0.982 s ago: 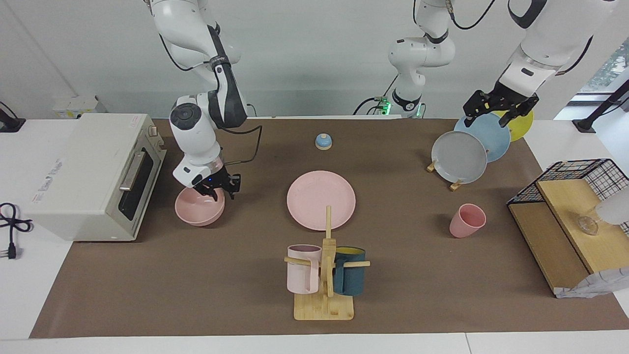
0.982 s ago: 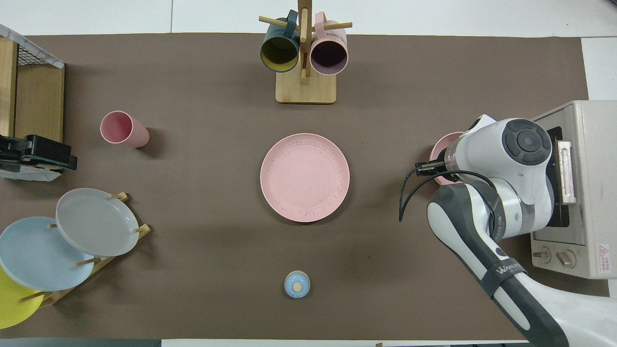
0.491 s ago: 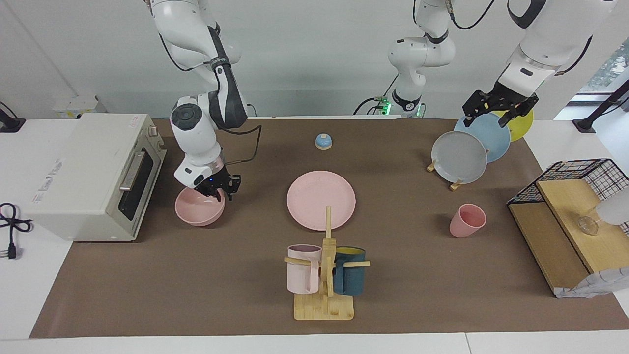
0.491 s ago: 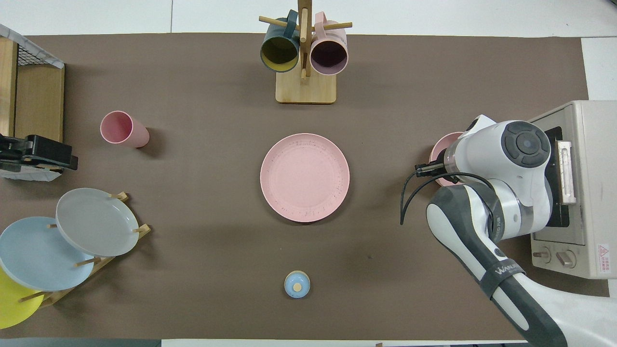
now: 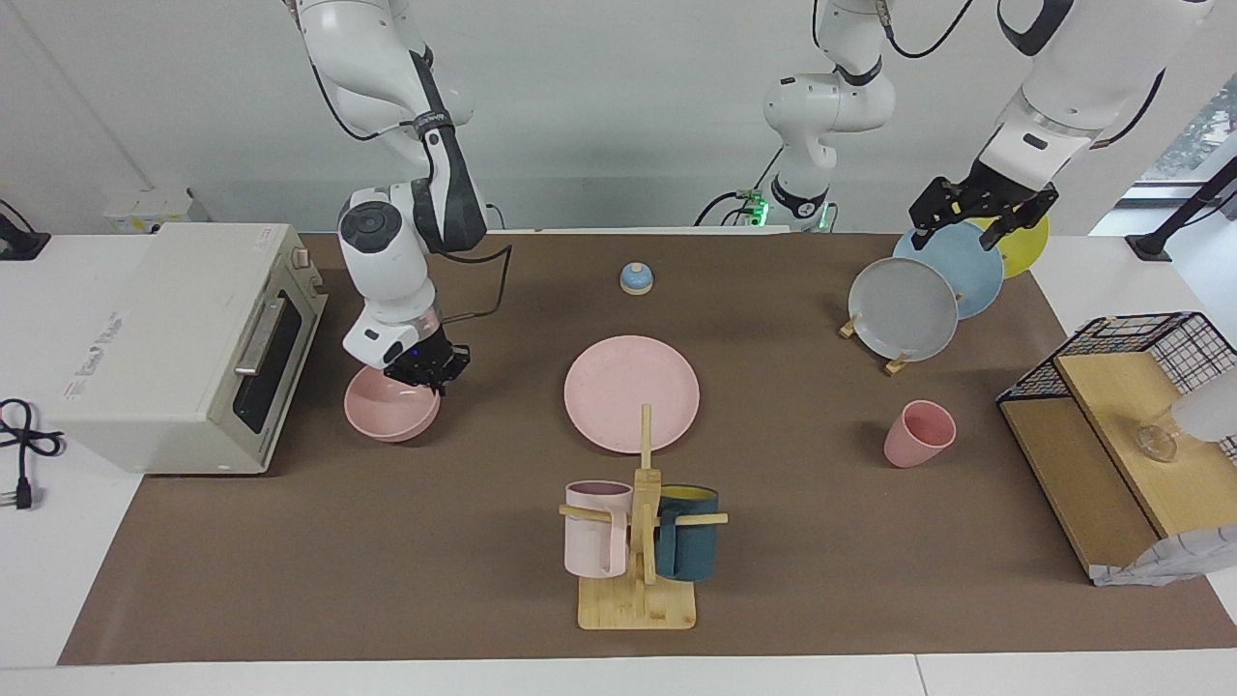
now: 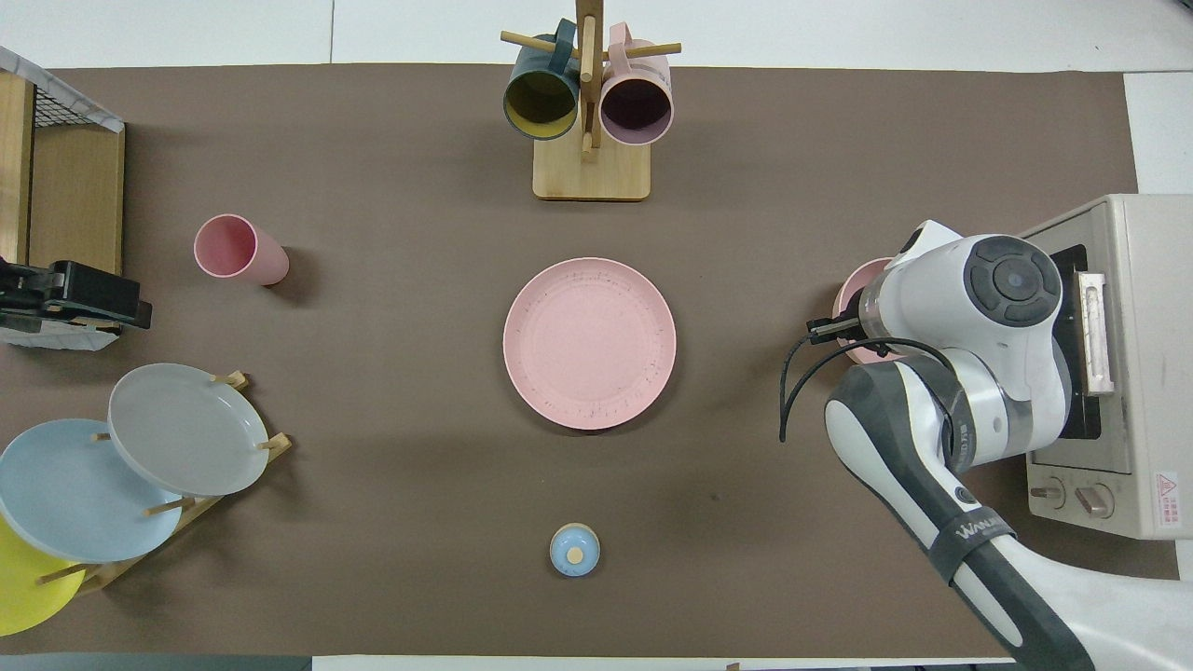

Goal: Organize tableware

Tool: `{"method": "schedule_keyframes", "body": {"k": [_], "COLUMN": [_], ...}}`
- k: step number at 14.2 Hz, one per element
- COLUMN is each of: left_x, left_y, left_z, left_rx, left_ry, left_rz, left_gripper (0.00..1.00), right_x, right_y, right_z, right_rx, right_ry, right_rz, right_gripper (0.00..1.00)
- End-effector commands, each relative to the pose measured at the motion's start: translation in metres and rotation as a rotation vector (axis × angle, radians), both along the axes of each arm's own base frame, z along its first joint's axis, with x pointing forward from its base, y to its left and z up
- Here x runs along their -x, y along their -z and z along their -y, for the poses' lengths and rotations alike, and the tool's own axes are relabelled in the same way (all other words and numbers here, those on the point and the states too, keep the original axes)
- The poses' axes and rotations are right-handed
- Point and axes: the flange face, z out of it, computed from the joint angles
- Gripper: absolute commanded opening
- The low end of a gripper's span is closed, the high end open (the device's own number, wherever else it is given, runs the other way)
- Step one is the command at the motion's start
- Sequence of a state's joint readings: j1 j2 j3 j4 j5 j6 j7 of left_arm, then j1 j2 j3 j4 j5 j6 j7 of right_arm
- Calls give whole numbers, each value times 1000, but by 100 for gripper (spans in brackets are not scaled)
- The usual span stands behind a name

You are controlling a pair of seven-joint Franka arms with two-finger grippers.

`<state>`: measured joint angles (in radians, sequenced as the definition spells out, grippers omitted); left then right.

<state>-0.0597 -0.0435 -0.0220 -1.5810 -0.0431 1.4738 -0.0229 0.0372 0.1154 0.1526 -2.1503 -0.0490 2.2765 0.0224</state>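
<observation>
The pink bowl (image 5: 387,411) stands in front of the toaster oven; in the overhead view only its edge (image 6: 850,296) shows past the right arm. My right gripper (image 5: 428,371) is down at the bowl's rim on the side toward the plate, fingers closed on the rim. The pink plate (image 5: 631,392) (image 6: 589,343) lies flat at mid-table. The pink tumbler cup (image 5: 918,435) (image 6: 238,249) stands toward the left arm's end. My left gripper (image 5: 966,224) (image 6: 93,303) waits open and empty in the air near the plate rack.
A toaster oven (image 5: 174,338) stands at the right arm's end. A wooden mug tree (image 5: 638,541) with two handled mugs is farther from the robots than the plate. A rack with grey, blue and yellow plates (image 5: 904,309), a small blue bell (image 5: 635,278) and a wire shelf (image 5: 1111,425) are also here.
My right gripper's fingers have closed from spread to narrow on the bowl's rim. The left arm has not moved.
</observation>
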Motion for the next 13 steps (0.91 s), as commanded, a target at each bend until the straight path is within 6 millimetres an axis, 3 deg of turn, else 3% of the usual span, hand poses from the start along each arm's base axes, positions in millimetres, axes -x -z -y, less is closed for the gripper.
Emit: {"method": "schedule_keyframes", "body": {"k": [1, 3, 6, 9, 10, 13], "left_x": [8, 6, -14, -50, -63, -102], "left_y": [-2, 2, 23, 67, 87, 145], "left_z": [-4, -7, -5, -2, -2, 6], "left_rx": [-22, -27, -16, 9, 29, 39], "left_ry": [-9, -16, -23, -34, -44, -62], "left_rz": [-5, 32, 123, 99, 81, 61], "left_gripper": [100, 100, 100, 100, 100, 100], "right_x": [-16, -24, -13, 1, 7, 10], "right_y": [-39, -76, -109, -103, -95, -71], "right_z": [-48, -110, -208, -326, -356, -380], "right_rx": [19, 28, -9, 91, 94, 61], "right_ry": [-9, 68, 186, 218, 217, 274], "right_rz": [-54, -59, -22, 4, 16, 36], "right_gripper": [0, 0, 0, 0, 0, 0]}}
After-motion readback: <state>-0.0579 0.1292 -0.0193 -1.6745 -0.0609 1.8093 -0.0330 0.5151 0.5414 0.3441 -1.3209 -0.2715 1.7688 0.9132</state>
